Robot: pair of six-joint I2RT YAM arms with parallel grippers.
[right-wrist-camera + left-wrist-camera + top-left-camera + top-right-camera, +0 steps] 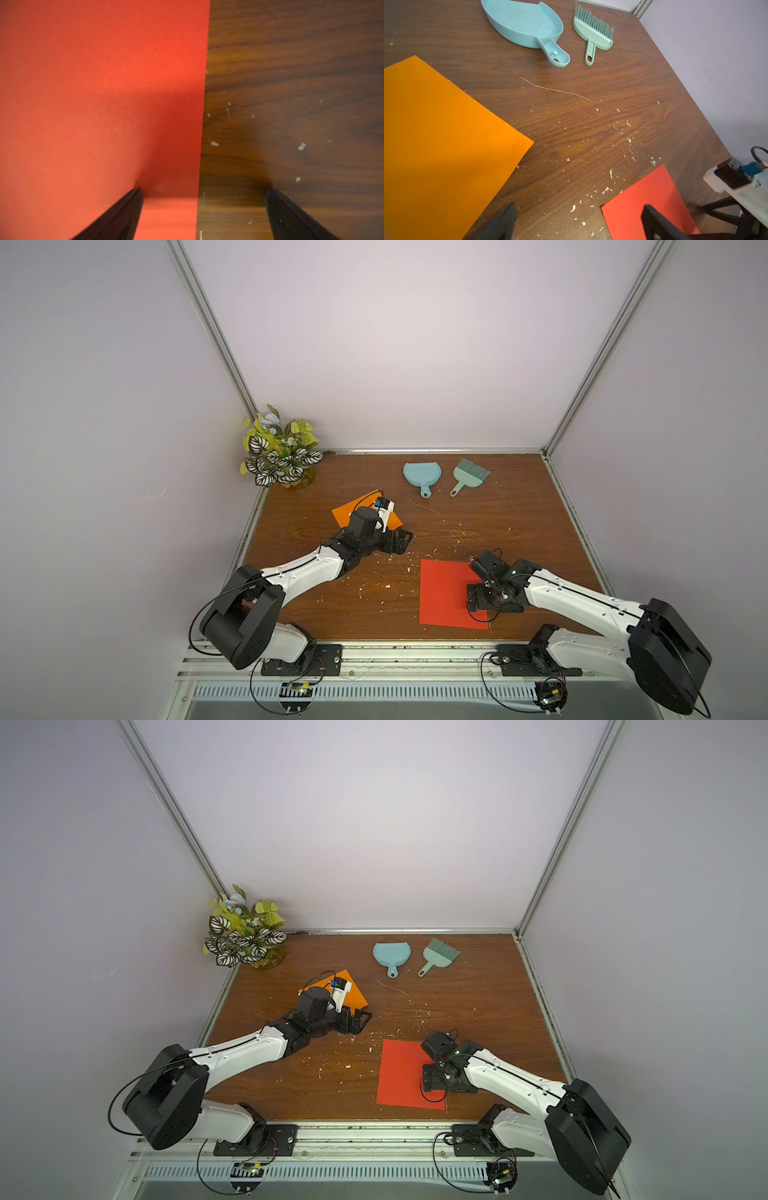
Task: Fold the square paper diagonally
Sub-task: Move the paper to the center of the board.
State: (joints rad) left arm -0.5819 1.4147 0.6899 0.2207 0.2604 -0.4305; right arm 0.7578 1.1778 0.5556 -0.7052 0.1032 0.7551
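Two paper sheets lie flat on the wooden table. The red sheet (442, 593) (401, 1073) is near the front right and shows in the left wrist view (643, 193). My right gripper (478, 599) (432, 1079) points down over its right part. In the right wrist view the gripper (204, 199) is open and straddles the edge of the red sheet (93, 104), one finger over paper, one over bare wood. The orange sheet (353, 510) (355, 992) (436, 135) lies further back on the left. My left gripper (399, 542) (358, 1022) (577, 216) hangs open and empty beside the orange sheet's near corner.
A blue dustpan (421, 475) (527, 22) and a green brush (467, 475) (593, 31) lie at the back. A potted plant (280, 452) stands in the back left corner. White crumbs (386, 585) are scattered mid-table. Walls close in three sides.
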